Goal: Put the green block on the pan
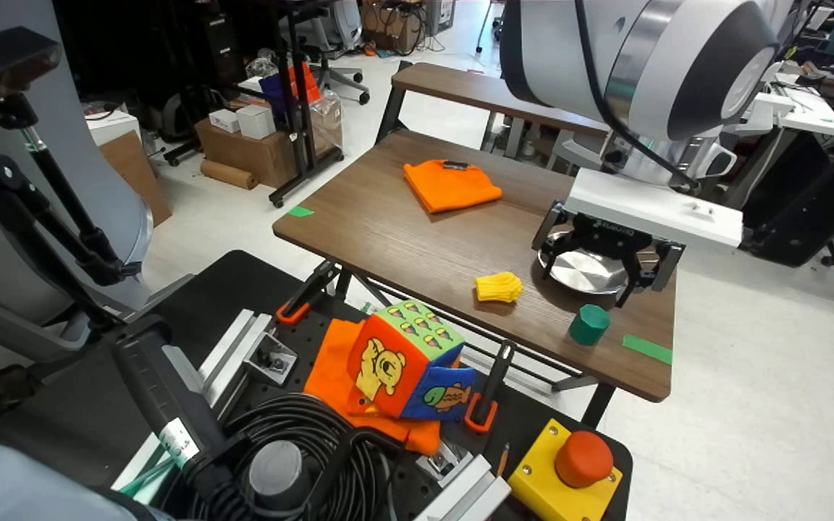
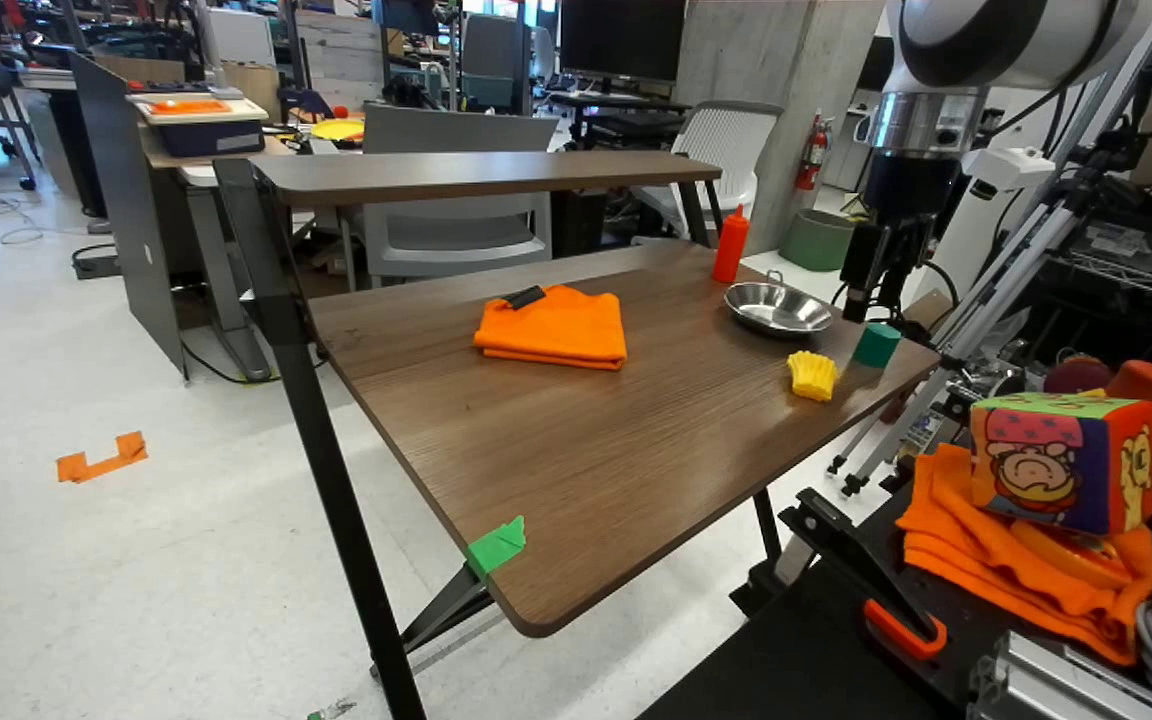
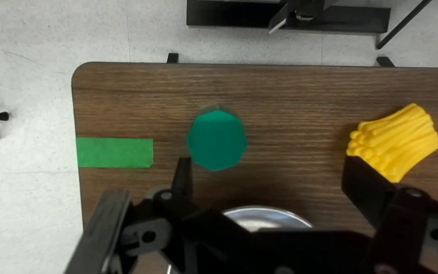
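Hovering spread wide and empty, the claw (image 3: 268,165) needs, I judge, to shift before descending: the green block (image 3: 217,140) stands on the table (image 3: 287,87), beyond the claw in the wrist view and off toward the green tape (image 3: 114,152) (from above, no long axis shows).

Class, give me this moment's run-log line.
gripper: open, empty | many-sided green block: on tabletop | metal pan: block not inside

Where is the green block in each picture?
In an exterior view: the green block, right of centre, below mid-height.
In an exterior view: the green block, right of centre, near mid-height.
Wrist view: the green block, at centre.
Landmark in all three: the yellow object.
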You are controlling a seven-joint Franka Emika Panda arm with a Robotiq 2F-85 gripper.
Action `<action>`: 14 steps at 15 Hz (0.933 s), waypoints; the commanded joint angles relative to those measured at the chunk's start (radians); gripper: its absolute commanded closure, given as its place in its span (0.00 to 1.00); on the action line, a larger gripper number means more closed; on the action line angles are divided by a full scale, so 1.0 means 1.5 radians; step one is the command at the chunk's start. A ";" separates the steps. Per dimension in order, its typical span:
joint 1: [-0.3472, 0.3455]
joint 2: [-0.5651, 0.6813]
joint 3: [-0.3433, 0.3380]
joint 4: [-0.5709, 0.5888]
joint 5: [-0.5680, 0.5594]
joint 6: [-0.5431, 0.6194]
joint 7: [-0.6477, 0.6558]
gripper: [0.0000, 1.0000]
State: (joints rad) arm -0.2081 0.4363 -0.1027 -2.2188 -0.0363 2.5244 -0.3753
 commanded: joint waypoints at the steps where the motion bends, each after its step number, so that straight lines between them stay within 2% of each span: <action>1: 0.001 0.026 -0.007 0.030 -0.022 -0.029 0.028 0.00; 12: 0.009 0.086 -0.027 0.088 -0.049 -0.076 0.130 0.00; 13: 0.011 0.089 -0.030 0.092 -0.050 -0.078 0.139 0.25; 14: 0.010 0.095 -0.031 0.098 -0.048 -0.082 0.147 0.26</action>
State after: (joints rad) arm -0.2060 0.5469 -0.1318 -2.1199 -0.0936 2.4457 -0.1998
